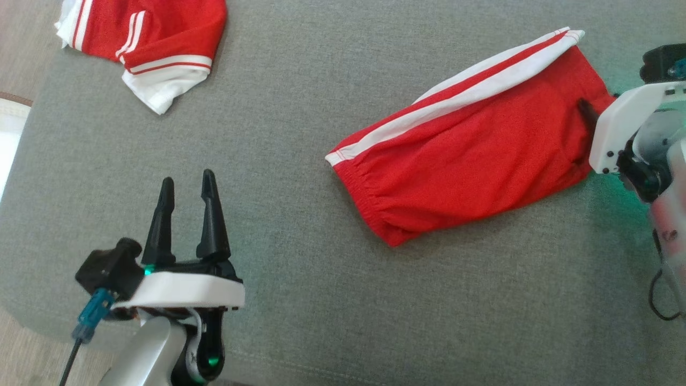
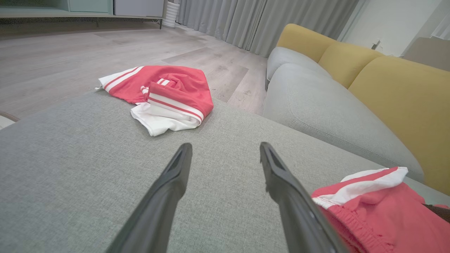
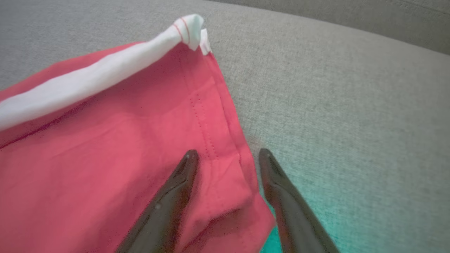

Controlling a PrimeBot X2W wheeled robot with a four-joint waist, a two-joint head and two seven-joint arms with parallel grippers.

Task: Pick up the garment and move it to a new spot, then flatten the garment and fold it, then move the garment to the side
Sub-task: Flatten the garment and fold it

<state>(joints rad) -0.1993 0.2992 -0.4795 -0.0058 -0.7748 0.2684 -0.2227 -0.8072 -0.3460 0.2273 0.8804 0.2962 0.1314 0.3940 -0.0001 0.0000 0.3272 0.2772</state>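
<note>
Straddling shorts (image 3: 105, 140) hem, R gripper (image 3: 228, 152) spread, pinching nothing; wrist (image 1: 621, 123) hides most of it in head view. L gripper (image 1: 187, 176) spread too.

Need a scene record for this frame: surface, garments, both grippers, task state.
surface: gray cushion
garment 1: red shorts, white side stripe, lying on the cushion right of centre, apparently folded in half
garment 2: red-and-white garment, bunched at the far left corner
left gripper: open, over bare cushion, apart from both garments
right gripper: open, fingers straddling the shorts' hem edge
task state: shorts not held or lifted
</note>
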